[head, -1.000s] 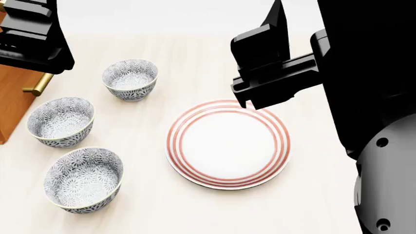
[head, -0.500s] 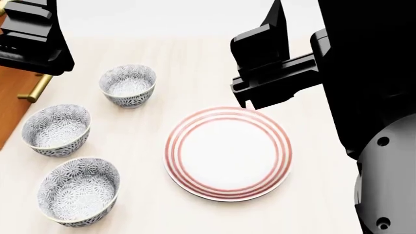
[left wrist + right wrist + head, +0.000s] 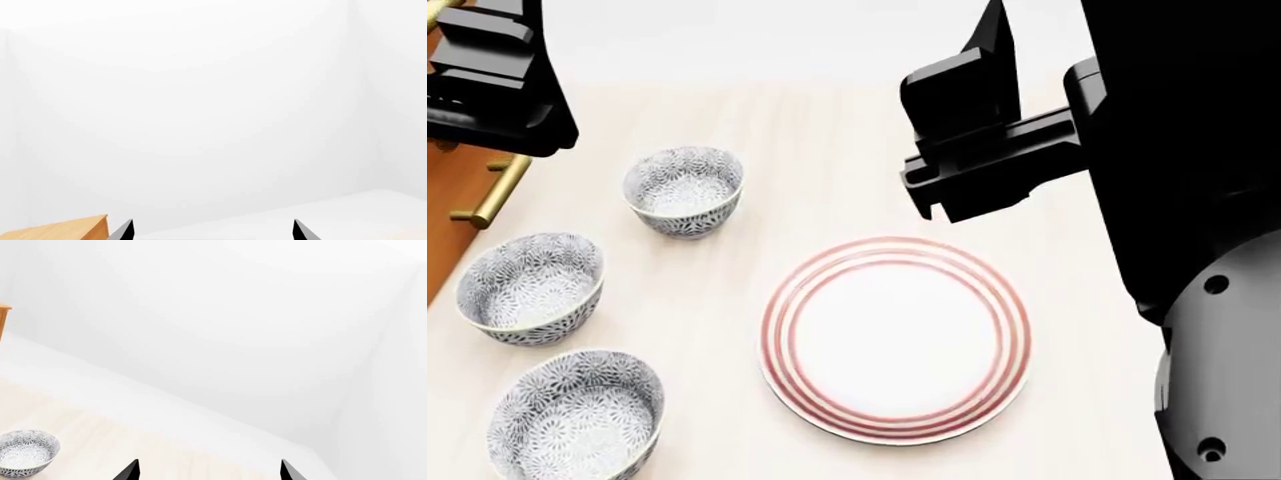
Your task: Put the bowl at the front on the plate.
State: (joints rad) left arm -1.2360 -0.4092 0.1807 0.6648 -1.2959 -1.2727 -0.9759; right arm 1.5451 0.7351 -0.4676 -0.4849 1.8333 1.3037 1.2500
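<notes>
Three patterned grey-blue bowls stand in a row on the left of the pale table. The bowl (image 3: 574, 415) at the front is the nearest one, cut by the picture's lower edge. The plate (image 3: 894, 338), white with red rings, lies in the middle with nothing on it. My left gripper (image 3: 212, 231) is held high over the far left, fingertips wide apart and nothing between them. My right gripper (image 3: 208, 471) is held high on the right, also open and empty. One patterned bowl (image 3: 25, 452) shows in the right wrist view.
The middle bowl (image 3: 530, 288) and the far bowl (image 3: 683, 190) stand behind the front one. A wooden cabinet (image 3: 438, 262) with a brass handle (image 3: 487, 192) borders the table's left edge. My right arm's black bulk (image 3: 1174, 200) fills the right side.
The bowls and plate have slid down and slightly left in the head view, so the view has shifted. Both arms keep their places in the picture.
</notes>
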